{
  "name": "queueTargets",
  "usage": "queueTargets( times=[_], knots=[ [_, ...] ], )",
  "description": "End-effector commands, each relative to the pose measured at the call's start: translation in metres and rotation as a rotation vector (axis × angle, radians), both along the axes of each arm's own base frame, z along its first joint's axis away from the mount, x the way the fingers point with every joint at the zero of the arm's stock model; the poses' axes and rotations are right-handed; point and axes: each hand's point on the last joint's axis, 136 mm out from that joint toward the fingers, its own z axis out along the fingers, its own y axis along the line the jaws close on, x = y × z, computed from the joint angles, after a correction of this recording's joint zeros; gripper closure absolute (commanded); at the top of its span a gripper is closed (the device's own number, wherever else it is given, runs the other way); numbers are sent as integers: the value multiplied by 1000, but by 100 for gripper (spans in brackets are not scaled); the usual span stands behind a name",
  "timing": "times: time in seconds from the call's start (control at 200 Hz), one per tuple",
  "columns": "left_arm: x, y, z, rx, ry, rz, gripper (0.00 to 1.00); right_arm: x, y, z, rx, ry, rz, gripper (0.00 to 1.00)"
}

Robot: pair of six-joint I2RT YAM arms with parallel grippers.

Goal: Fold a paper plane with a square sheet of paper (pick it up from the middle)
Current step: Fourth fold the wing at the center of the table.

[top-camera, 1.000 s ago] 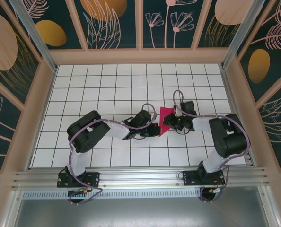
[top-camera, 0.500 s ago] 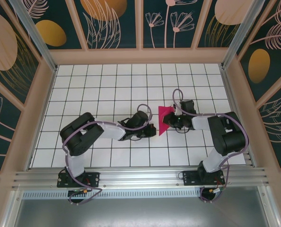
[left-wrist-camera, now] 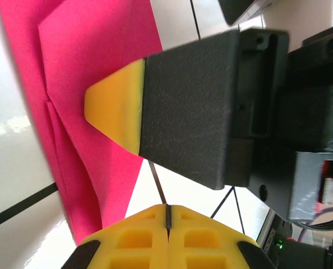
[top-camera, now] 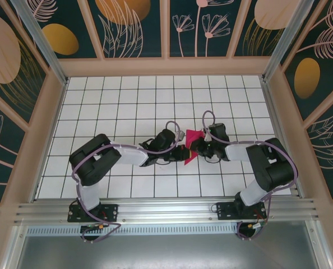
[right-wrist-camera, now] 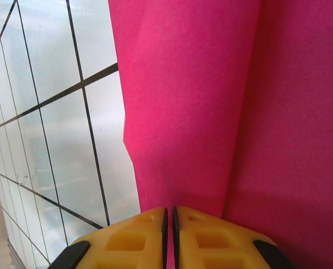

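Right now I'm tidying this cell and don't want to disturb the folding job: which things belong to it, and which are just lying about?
Belongs to the job:
- pink paper sheet, partly folded
- right end effector, pressing on it
- left end effector, shut, close by

Just there:
- white tiled table
- patterned wall panels
- metal rail

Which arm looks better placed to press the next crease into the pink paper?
Left, probably: the left gripper is shut with nothing between its fingers, tips beside the pink paper, free to press. The right gripper looks pressed on the sheet, holding it down.
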Motion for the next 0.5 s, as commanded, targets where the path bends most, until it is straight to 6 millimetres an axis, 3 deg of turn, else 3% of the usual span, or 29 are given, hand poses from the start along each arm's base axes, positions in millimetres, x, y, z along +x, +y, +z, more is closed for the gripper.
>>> queueTargets(
  times=[0.0,0.18,0.265,0.49],
  knots=[
    [-5,-13,-5,-20,23,-46,95,-8,-4,-7,-29,28,-18,84],
    [-12,3,-42,85,87,-15,95,-6,-3,-4,-28,18,-10,84],
    [-14,23,-71,225,119,19,98,-5,-4,-2,-37,10,-6,84],
    [-39,62,-114,343,207,62,100,5,-6,1,-59,-20,9,82]
  ],
)
